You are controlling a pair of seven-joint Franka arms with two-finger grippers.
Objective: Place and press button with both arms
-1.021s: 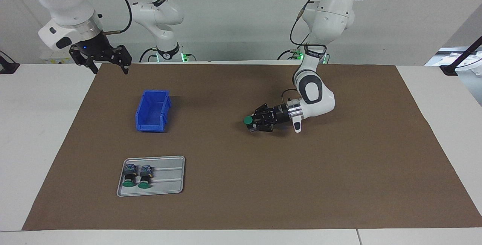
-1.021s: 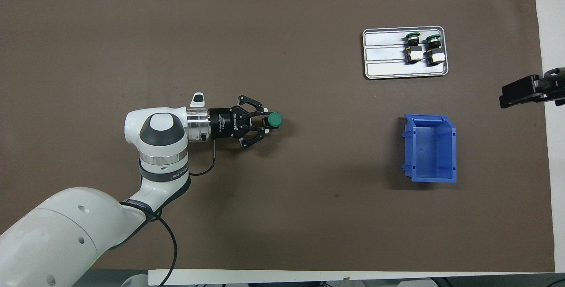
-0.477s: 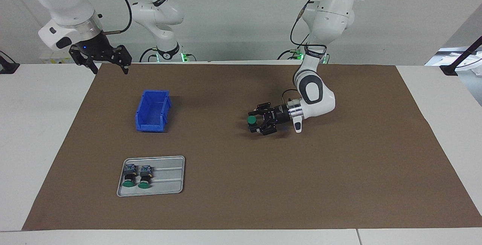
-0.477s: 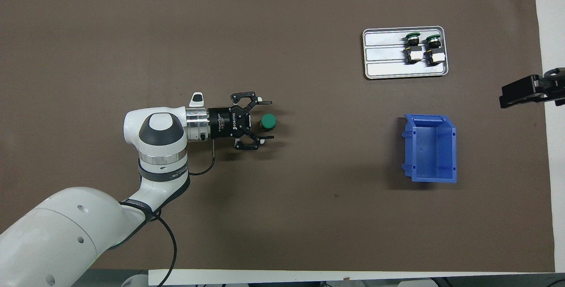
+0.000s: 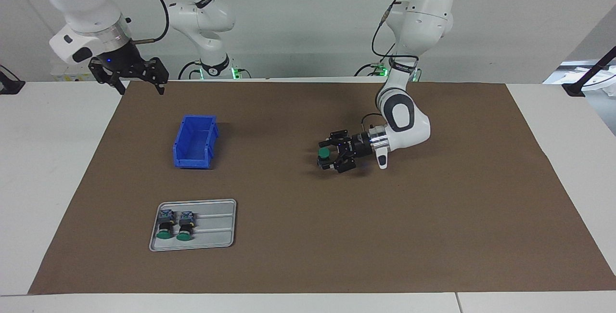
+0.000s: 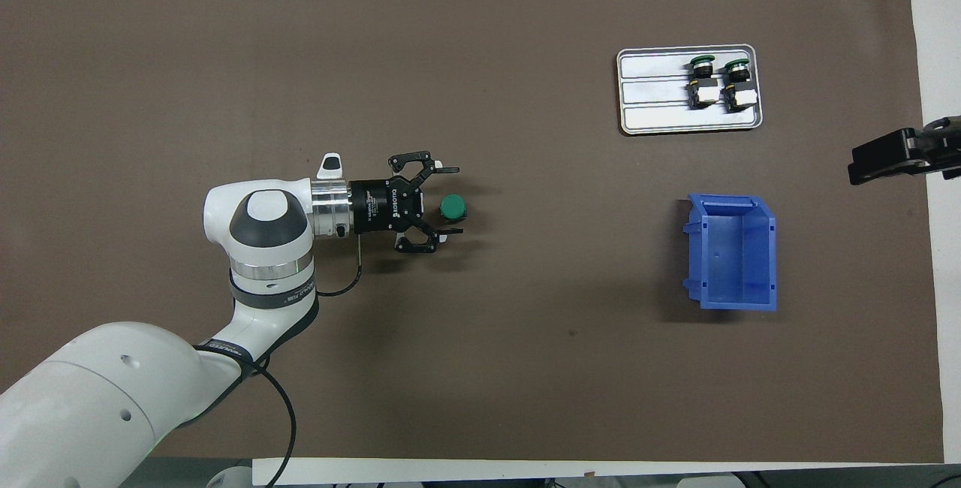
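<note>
The button stands upright on the brown mat near the table's middle, green cap up; it also shows in the overhead view. My left gripper lies low and level at the button, open, with a finger on each side of it and a gap to each; it also shows in the overhead view. My right gripper waits open in the air over the mat's edge at the right arm's end; only its tip shows in the overhead view.
A grey metal tray holds two more green-capped buttons lying on their sides, farther from the robots. A blue bin stands empty between the tray and the robots. Both also show in the overhead view: tray, bin.
My left gripper has opened and let go of the button, which now stands on the mat. The gripper has drawn back slightly toward the left arm's end. The right arm has not moved.
</note>
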